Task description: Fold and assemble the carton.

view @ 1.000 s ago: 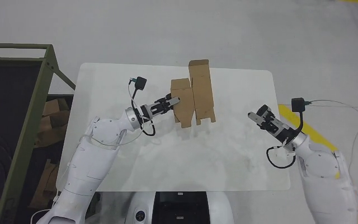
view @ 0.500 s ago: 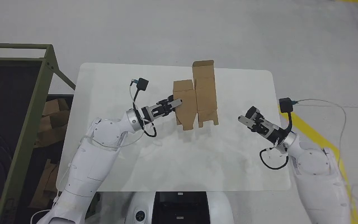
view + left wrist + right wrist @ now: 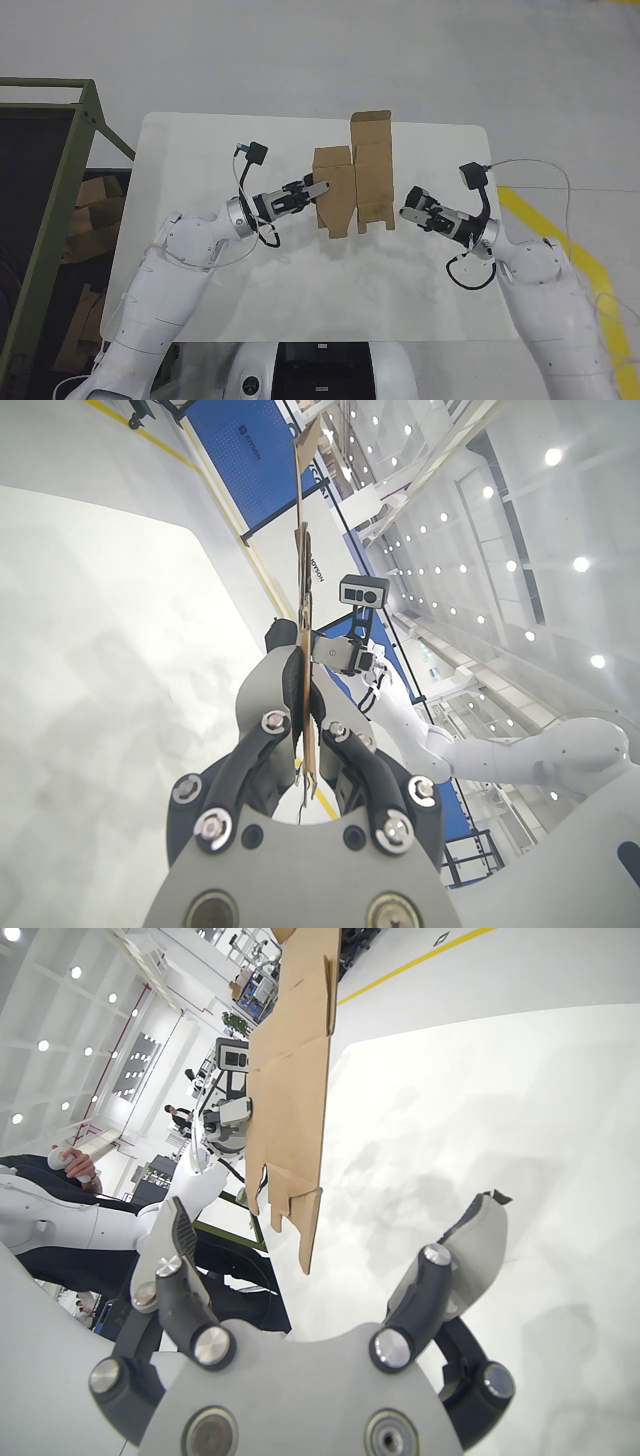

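Observation:
A flat brown carton point(image 3: 357, 185) hangs above the middle of the white table point(image 3: 200, 140). My left gripper point(image 3: 318, 187) is shut on the carton's left edge; in the left wrist view the cardboard point(image 3: 303, 610) runs edge-on between the pads. My right gripper point(image 3: 408, 214) stands open just right of the carton's lower right corner, not touching it. In the right wrist view the carton point(image 3: 292, 1093) hangs ahead of the spread fingers point(image 3: 480, 1233), with the left gripper point(image 3: 227, 1120) behind it.
A green metal frame point(image 3: 60, 170) with cardboard pieces inside stands off the table's left side. A yellow floor line point(image 3: 545, 235) runs past the right edge. Bare table surface lies in front of and behind the carton.
My right gripper has moved left across the table, from the right edge to just beside the carton. The left gripper and carton have shifted slightly right.

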